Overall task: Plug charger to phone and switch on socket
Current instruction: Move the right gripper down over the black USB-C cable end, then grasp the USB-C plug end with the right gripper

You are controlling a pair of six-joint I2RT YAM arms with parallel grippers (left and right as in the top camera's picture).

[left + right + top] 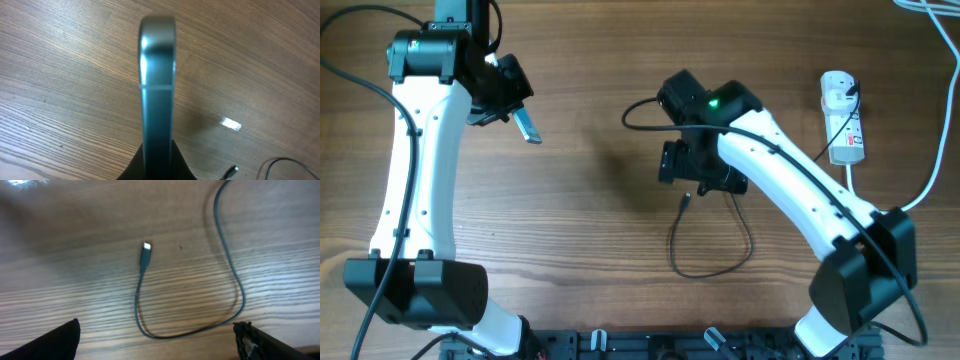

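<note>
Left fingers [134, 172] clamped the phone [157, 90] edge-on above the desk [590, 230], its long axis running straight out from them. Right fingers [55, 342] hung spread over the looped charger [144, 255], whose tip pointed toward the desk's far edge.

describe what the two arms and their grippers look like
Both arms are alike: smooth white rounded shells on the long links, with boxy black housings at the joints and bases. The left arm and right arm each carry a thin black cable running along them. A small green light glows on the right arm's wrist. The left gripper and right gripper are black.
</note>
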